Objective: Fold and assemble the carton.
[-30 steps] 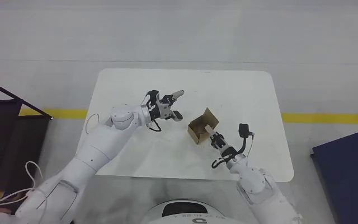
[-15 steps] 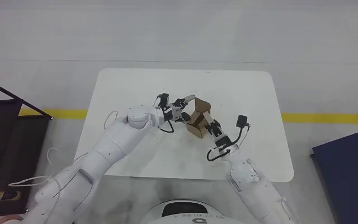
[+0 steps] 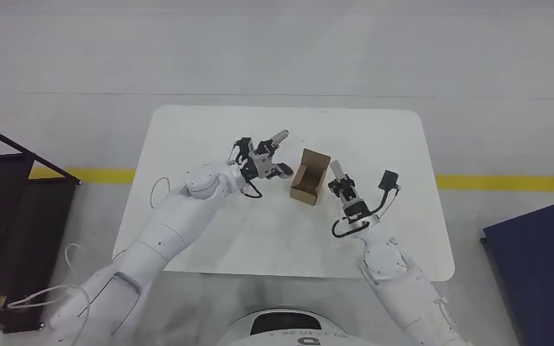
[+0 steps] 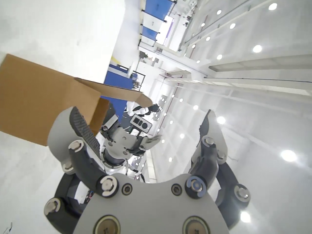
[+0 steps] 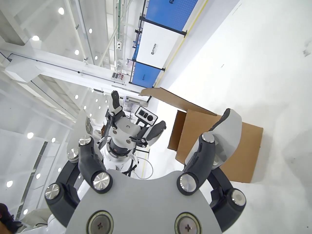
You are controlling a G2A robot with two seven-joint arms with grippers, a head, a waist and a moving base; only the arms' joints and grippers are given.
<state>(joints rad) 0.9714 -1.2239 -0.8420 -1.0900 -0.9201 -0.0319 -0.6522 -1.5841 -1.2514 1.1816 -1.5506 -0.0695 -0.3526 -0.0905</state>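
Note:
A small brown carton [image 3: 309,176] stands near the middle of the white table [image 3: 190,130], its top open and a flap standing up. My left gripper [image 3: 278,154] is open just to the carton's left, not touching it. In the left wrist view the carton [image 4: 41,103] lies beside one finger pad [image 4: 81,129] of my left gripper [image 4: 143,125]. My right gripper [image 3: 340,179] is open close against the carton's right side. In the right wrist view one fingertip [image 5: 228,119] of my right gripper [image 5: 156,120] overlaps the carton [image 5: 246,152]; I cannot tell whether they touch.
Bare tabletop surrounds the carton on all sides. A yellow floor line [image 3: 493,182] runs beneath the table. A dark frame [image 3: 26,164] stands off the table's left side and a blue panel [image 3: 524,251] off its right.
My left gripper was at the carton's flap half a second ago and has drawn back to the left. The carton has turned squarer, and my right gripper has shifted to its right side.

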